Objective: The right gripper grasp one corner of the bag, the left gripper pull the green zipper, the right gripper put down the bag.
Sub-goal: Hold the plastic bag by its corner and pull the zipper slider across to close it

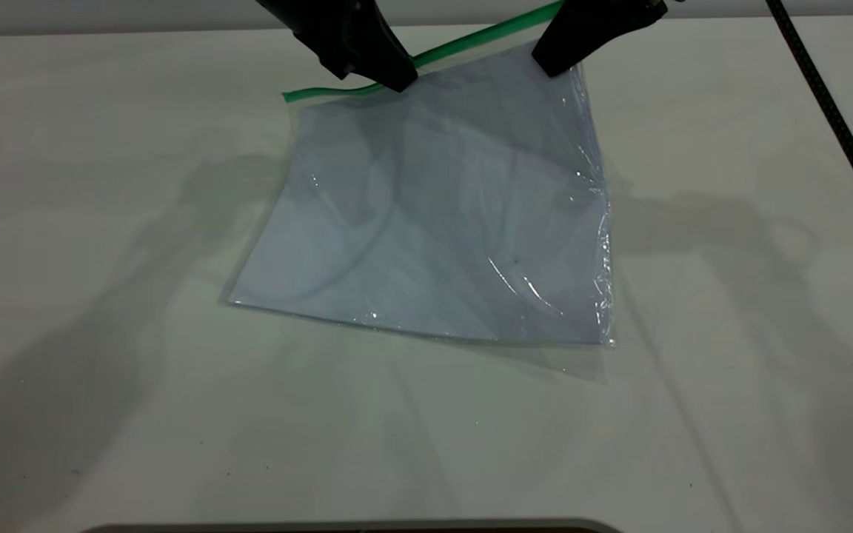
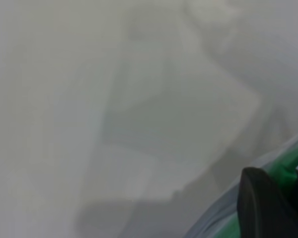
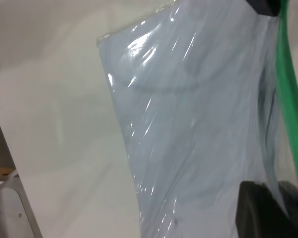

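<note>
right pincer (image 1: 556, 63) grips the bag (image 1: 441, 222) corner; left pincer (image 1: 397, 78) clamps the green zipper (image 1: 426, 55).

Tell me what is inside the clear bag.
Through the bag, pale white sheets show, filling most of it. Any print on them, and how many there are, cannot be made out. The green zipper runs along its raised far edge.

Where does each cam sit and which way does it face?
Exterior: high, facing both arms, looking down on the table and bag; left gripper and right gripper tips show.
Left wrist: close over the zipper; one jaw shows.
Right wrist: along the bag; own jaws show.
All share the zipper.
</note>
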Controlling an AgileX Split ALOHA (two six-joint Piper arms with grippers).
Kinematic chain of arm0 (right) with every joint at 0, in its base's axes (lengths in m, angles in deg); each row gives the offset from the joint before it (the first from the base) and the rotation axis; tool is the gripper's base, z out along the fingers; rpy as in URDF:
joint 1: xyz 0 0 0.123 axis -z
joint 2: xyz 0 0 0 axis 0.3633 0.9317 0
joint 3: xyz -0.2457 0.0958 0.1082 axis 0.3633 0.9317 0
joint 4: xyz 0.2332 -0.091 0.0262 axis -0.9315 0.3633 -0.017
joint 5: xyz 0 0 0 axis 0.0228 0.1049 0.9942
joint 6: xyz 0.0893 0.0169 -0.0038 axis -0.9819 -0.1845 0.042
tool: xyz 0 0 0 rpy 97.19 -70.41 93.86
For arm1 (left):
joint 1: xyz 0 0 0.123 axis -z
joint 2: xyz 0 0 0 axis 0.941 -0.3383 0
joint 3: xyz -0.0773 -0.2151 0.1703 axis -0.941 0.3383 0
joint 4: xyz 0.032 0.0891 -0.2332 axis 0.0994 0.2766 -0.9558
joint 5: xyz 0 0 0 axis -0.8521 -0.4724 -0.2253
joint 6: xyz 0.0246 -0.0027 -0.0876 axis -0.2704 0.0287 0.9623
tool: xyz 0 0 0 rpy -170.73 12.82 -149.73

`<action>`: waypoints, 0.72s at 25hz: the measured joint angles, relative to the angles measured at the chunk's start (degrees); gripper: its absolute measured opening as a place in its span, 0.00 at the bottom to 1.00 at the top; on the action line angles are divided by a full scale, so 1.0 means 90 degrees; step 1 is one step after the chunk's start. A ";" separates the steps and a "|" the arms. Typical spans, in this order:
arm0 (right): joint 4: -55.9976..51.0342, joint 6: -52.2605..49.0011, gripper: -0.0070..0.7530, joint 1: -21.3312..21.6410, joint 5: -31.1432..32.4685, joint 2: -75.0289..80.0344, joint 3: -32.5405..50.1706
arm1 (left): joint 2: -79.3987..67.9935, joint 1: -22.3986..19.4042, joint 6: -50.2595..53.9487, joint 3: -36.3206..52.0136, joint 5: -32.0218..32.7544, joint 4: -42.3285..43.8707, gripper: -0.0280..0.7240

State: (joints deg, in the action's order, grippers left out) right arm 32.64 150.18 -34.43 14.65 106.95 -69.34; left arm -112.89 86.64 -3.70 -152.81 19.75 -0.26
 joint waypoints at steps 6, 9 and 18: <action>-0.0045 0.0020 0.05 0.0007 -0.0019 0.0000 -0.0029 | 0.0000 -0.0094 0.0000 0.0000 0.0096 0.0099 0.16; -0.0065 0.0027 0.05 0.0088 -0.0012 0.0000 -0.0036 | 0.0000 -0.0135 0.0000 0.0000 0.0157 0.0100 0.16; 0.0051 0.0073 0.05 0.0391 0.0216 0.0000 -0.0148 | 0.0000 -0.0245 0.0148 0.0000 0.0065 0.0789 0.16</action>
State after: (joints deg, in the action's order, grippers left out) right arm 33.09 150.84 -30.91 16.59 106.95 -70.68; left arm -112.89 84.44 -2.37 -152.81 20.34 6.84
